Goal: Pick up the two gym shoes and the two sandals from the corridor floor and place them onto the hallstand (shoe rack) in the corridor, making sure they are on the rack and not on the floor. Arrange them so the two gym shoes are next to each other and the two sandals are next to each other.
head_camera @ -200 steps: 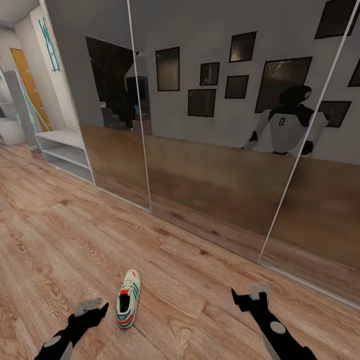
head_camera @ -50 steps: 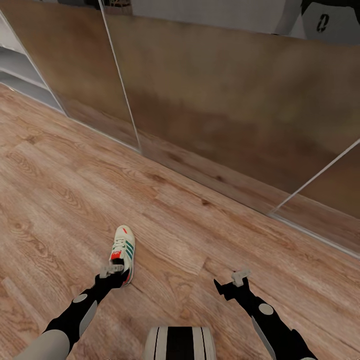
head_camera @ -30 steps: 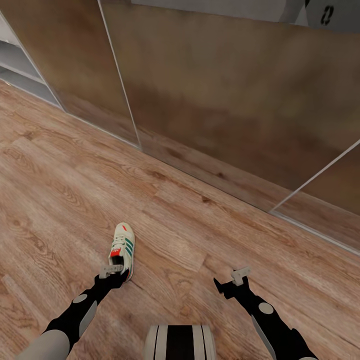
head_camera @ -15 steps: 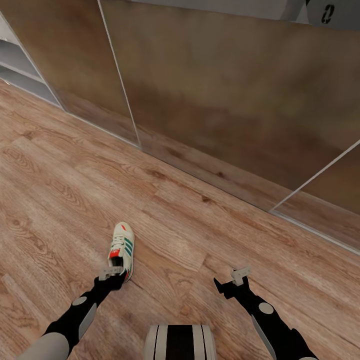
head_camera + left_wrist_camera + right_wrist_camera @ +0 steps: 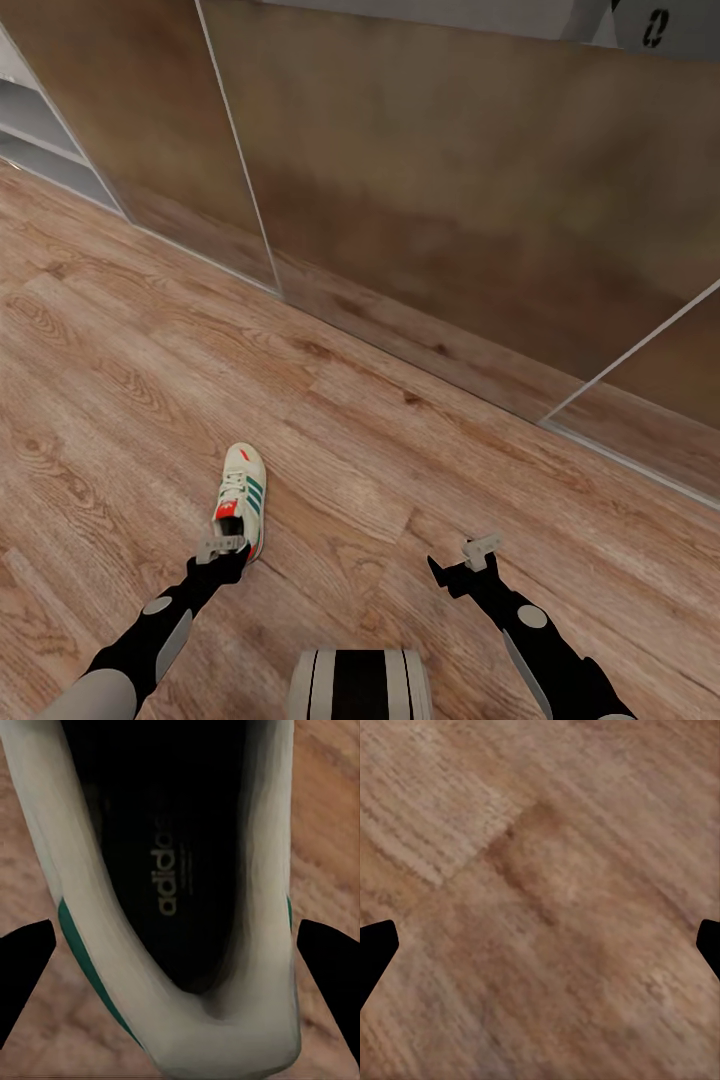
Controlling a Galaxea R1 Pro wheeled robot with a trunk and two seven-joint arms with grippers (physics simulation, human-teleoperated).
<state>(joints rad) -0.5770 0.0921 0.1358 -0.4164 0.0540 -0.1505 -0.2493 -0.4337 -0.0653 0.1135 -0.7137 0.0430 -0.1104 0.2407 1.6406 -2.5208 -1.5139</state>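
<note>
- One gym shoe (image 5: 240,495) lies on the corridor floor (image 5: 420,500); nothing is racked yet.
- The left pincer (image 5: 222,548) is spread open astride its heel.
- The right pincer (image 5: 480,548) hangs open, empty.
- The hallstand (image 5: 40,150) stands at the far-left edge.

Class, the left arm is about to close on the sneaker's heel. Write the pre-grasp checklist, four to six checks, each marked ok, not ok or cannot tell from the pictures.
1. Left gripper open: ok, its fingers stand wide apart, one on each side of the heel.
2. Heel of the gym shoe between the fingers: ok in the left wrist view.
3. Fingers low enough to grip the heel walls: cannot tell; height above the shoe is not readable.
4. Shoe lying flat on the corridor floor: ok, sole down, toe pointing away from the robot.
5. Right gripper out of the way: ok, open over bare planks, apart from the shoe.
6. Hallstand within reach: not ok, it is far off at the head view's upper left.
</note>
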